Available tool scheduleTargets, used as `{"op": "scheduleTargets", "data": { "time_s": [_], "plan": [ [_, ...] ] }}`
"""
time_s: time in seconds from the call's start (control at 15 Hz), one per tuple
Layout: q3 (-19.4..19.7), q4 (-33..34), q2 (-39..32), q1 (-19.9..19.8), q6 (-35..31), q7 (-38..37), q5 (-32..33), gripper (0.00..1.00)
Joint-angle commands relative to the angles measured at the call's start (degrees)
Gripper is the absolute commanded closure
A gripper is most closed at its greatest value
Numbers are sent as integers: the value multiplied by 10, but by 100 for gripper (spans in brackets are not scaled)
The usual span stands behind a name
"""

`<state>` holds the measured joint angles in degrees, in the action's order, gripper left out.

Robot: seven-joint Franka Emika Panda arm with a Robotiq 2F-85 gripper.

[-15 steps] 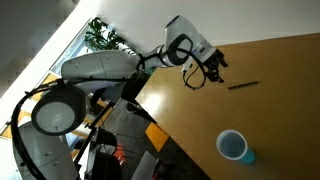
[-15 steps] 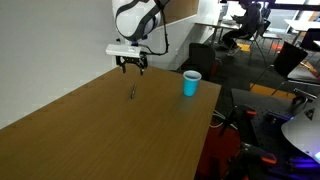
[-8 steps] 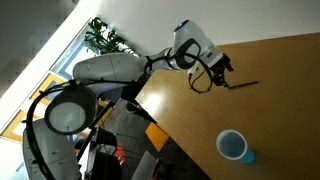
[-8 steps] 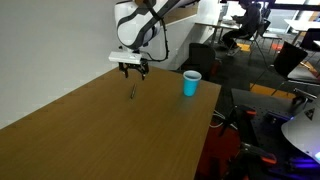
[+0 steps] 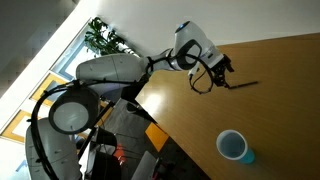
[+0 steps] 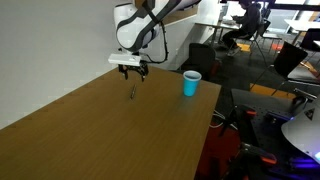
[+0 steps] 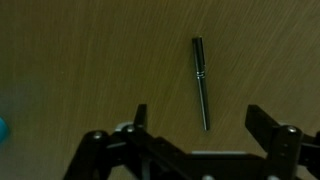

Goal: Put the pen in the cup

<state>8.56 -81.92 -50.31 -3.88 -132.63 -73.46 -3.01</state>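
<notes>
In an exterior view, the gripper (image 5: 218,72) hangs over the table (image 5: 285,115) beside the pen (image 5: 243,85); the cup (image 5: 233,147) stands well apart. In the wrist view, the jaws are spread and empty, and only 1 end of the pen (image 7: 201,80) lies between them. Pinched that near its end, the pen could swing and miss the cup.

Wooden table (image 5: 290,110): fingers (image 5: 221,72) near pen (image 5: 243,85), cup (image 5: 233,146) well apart.
</notes>
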Motion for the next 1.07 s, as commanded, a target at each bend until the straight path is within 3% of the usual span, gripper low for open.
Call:
{"op": "scheduleTargets", "data": {
  "time_s": [0.0, 1.0],
  "plan": [
    [1, 41, -32, -1, 8, 8, -16, 0],
    [-1, 170, -145, -23, 24, 7, -30, 0]
  ]
}}
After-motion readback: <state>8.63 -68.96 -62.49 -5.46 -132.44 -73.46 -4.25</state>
